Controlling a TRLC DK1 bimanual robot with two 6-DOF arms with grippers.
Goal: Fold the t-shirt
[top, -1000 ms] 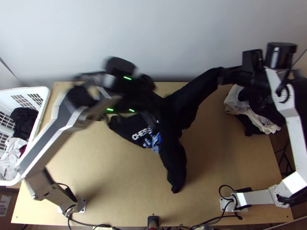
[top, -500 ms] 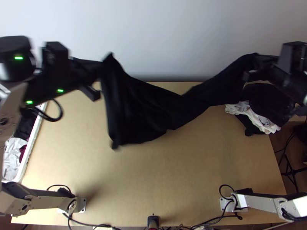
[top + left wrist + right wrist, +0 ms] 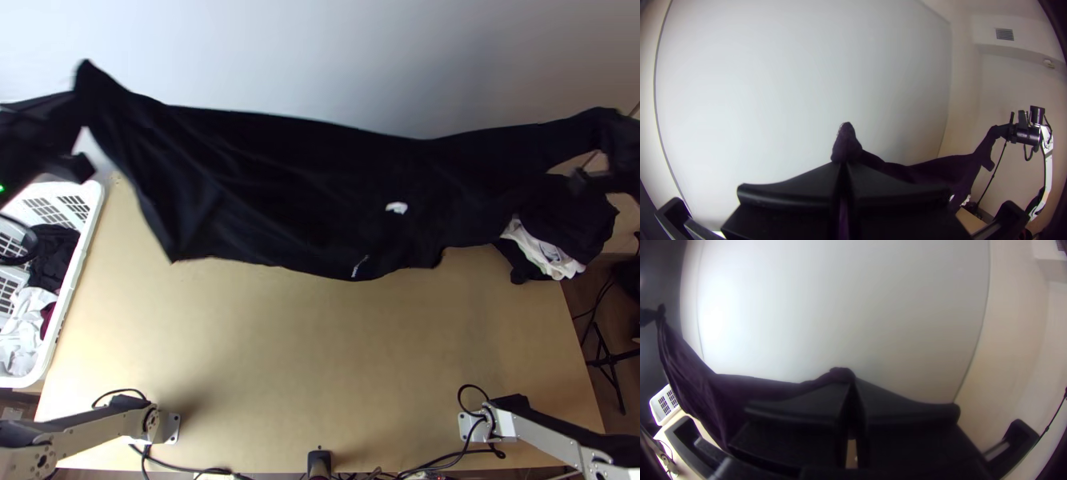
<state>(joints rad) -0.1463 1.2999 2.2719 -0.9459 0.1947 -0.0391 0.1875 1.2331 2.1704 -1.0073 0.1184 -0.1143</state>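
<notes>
Top view: fixed high over table's (image 3: 280,360) near edge, between arm bases, facing steeply down, whole work area, farthest back. Left wrist view: from left arm's wrist, own fingers (image 3: 787,195) very close, facing pale wall (image 3: 320,48), vent (image 3: 1004,34) high up, right arm (image 3: 1048,155) farther off. Right wrist view: same kind of close mount, faces same wall. All three share wall, dark shirt (image 3: 280,192), some table; top and right wrist share basket (image 3: 98,210).

No words, numbers or signs can be read. The small white marks (image 3: 397,208) on the black t-shirt (image 3: 304,180) are too unclear to make out.
</notes>
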